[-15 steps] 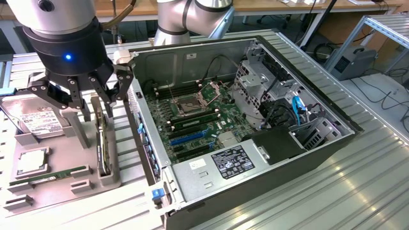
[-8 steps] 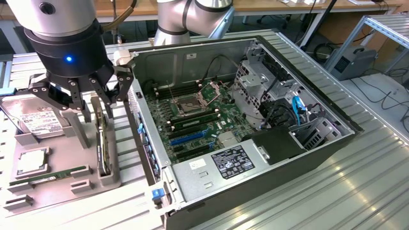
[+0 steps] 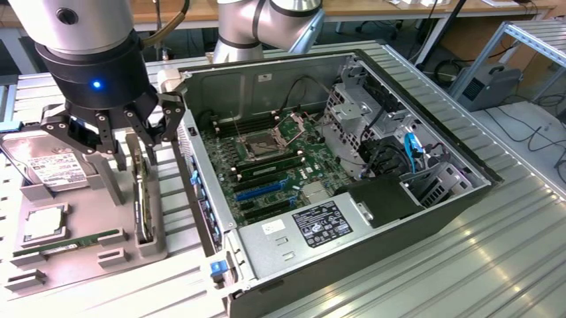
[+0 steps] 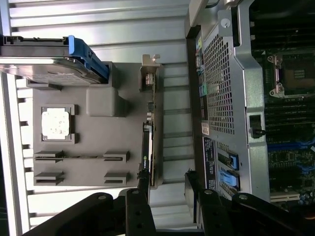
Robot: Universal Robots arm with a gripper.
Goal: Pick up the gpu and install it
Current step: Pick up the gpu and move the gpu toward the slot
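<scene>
gripper (image 3: 124, 147): black multi-link pincer on the arm. Jaws are part open and hold nothing. I have it hanging just above the top edge of the gpu.
gpu (image 3: 139, 199): thin flat black expansion card, standing on edge in a slot of the grey moulded parts tray (image 3: 84, 202), on the tray's side nearest the computer. Not lifted, not installed.
bracket (image 4: 150, 73): narrow silver metal end of the gpu, at the end far from the gripper.
step: closing in for the pick, as I judge it.
alignment: in the wrist view the card edge runs in almost under one finger (image 4: 138, 206), with the other finger well to the side. I judge the straddle off-centre.
grasp tip: I'd get the card midway between the jaws, come straight down, pinch the flat faces and pull out along the slot without twisting. The card is thin, so a skewed pinch would likely tip or jam it.
case (image 3: 190, 165): open black and silver metal tower case lying on its side. Its wall is just beside the gpu slot, so there's little room on that side for the outer finger.
motherboard (image 3: 265, 159): green board inside the case, with black and blue slots and loose cables near it.
hard drive (image 3: 49, 169): silver drive with a white label, propped in the tray on the gripper's other side, close to the spread linkage.
processor (image 3: 42, 224): small square silver chip seated in the tray, apart from the gpu.
memory stick (image 3: 71, 242): slim green strip in the tray, apart from the gpu.
table (image 3: 442, 265): ribbed aluminium surface under everything.
</scene>
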